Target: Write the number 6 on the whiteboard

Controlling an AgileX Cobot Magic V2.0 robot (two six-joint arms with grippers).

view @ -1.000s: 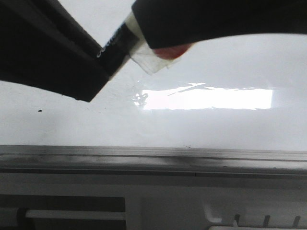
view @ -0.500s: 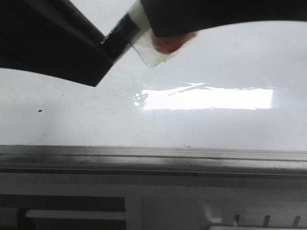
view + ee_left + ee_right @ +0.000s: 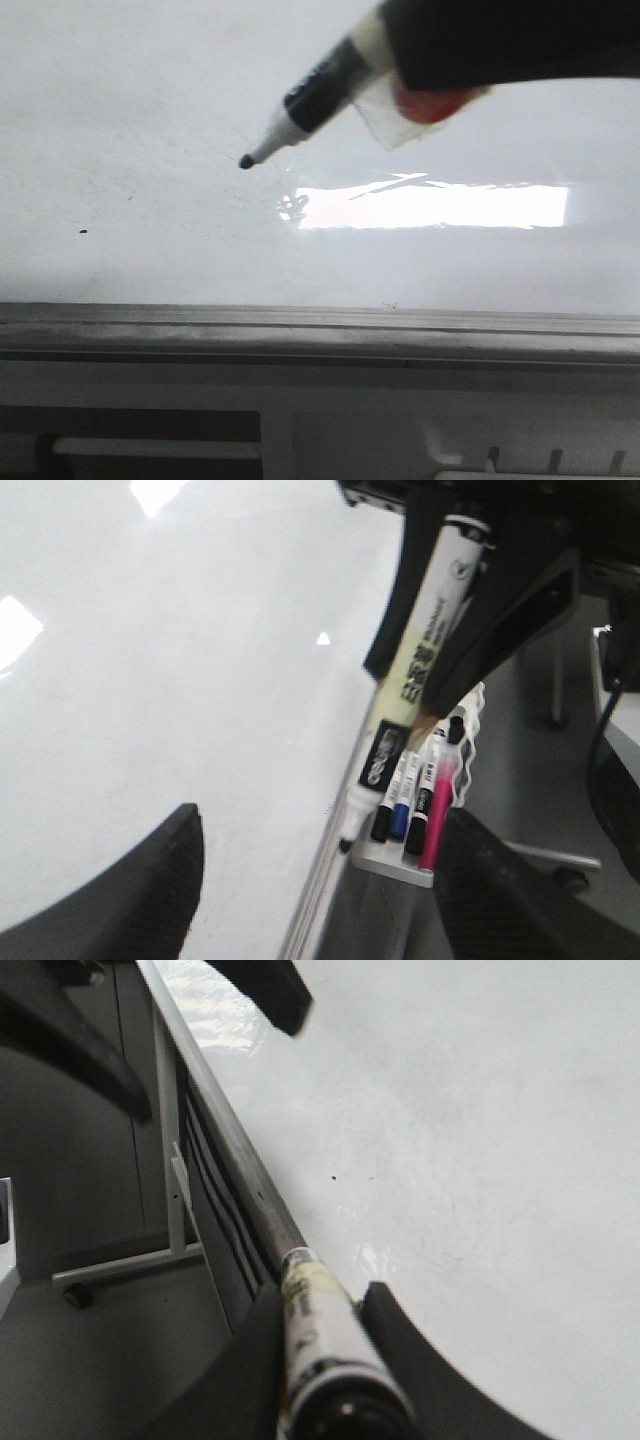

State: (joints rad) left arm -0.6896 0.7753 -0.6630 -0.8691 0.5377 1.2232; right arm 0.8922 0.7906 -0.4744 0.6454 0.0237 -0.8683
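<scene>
Front view: right end effector [image 3: 400, 75] clamped around marker [image 3: 310, 95], angled toward whiteboard [image 3: 150, 250].

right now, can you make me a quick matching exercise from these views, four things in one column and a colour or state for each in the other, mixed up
Things:
1. marker
2. whiteboard
3. left gripper
4. spare pen in the tray

States:
a. open, holding nothing
b. pink
c. uncapped, held by the right gripper
d. no number 6 written yet

Pairs: 1-c, 2-d, 3-a, 4-b

The marker [image 3: 415, 670] carries print (too blurred to read).
</scene>
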